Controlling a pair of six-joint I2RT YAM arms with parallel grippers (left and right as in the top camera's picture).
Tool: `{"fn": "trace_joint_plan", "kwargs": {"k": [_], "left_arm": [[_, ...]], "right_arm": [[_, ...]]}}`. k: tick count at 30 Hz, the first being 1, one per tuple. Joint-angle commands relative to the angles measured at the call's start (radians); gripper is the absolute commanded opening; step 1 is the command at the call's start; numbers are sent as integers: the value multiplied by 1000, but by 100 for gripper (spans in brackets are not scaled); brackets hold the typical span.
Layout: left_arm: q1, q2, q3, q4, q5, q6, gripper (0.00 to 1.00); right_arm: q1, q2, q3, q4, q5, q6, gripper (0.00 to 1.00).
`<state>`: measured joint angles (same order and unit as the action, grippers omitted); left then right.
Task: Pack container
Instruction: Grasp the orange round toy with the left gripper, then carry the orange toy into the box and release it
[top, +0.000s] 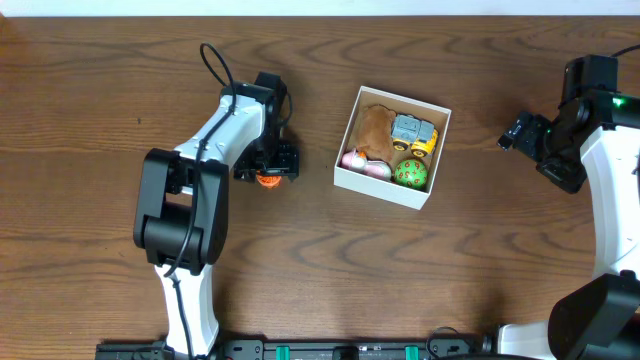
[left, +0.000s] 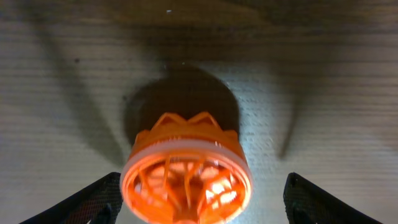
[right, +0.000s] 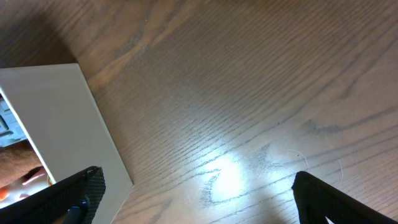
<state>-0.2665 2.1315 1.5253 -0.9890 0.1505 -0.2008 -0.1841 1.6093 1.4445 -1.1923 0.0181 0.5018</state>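
Container: one square open cardboard box (top: 378, 190), white outside and tan inside. It sits right of the table's middle, between the two arms, turned slightly askew.
Handling, judged: light and fairly stiff, though the low walls would crease under a hard pinch. It would likely slide on the wood if nudged.
Where to hold: the top edge of one wall, one finger inside and one outside. Packing should not need it lifted.
Inside: four toys counted. Brown plush (top: 375, 126), grey-and-yellow truck (top: 413, 132), green ball (top: 410, 173), and a pink-white piece (top: 364, 164) too small to name.
Outside: one orange toy (left: 186, 177), round ribbed plastic, apparently resting on the table (top: 100, 80) left of the container. It looks hard and light and may roll. Take it across the round body.
Left fingers (left: 93, 202): apart, one either side of the orange toy, no contact visible.
Right fingers (right: 81, 193): apart, nothing between them, over bare wood near the container's right side.
Arms: two.
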Motion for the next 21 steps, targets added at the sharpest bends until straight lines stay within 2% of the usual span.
{"fn": "trace_joint_plan", "kwargs": {"k": [1,7,16,21], "left_arm": [[3,34,-3,0,-8,32,82],[3,48,-5,16,-9,78,79],[4,48,-5,34,-21,126,60],[4,47,-1,25,-39,126,56]], "right_arm": [[-4,1,-1,-2,0,18,99],[-3,1,-1,-5,0,18,99],[-3,1,-1,-5,0,18,99],[-3,1,-1,-5,0,18,99]]}}
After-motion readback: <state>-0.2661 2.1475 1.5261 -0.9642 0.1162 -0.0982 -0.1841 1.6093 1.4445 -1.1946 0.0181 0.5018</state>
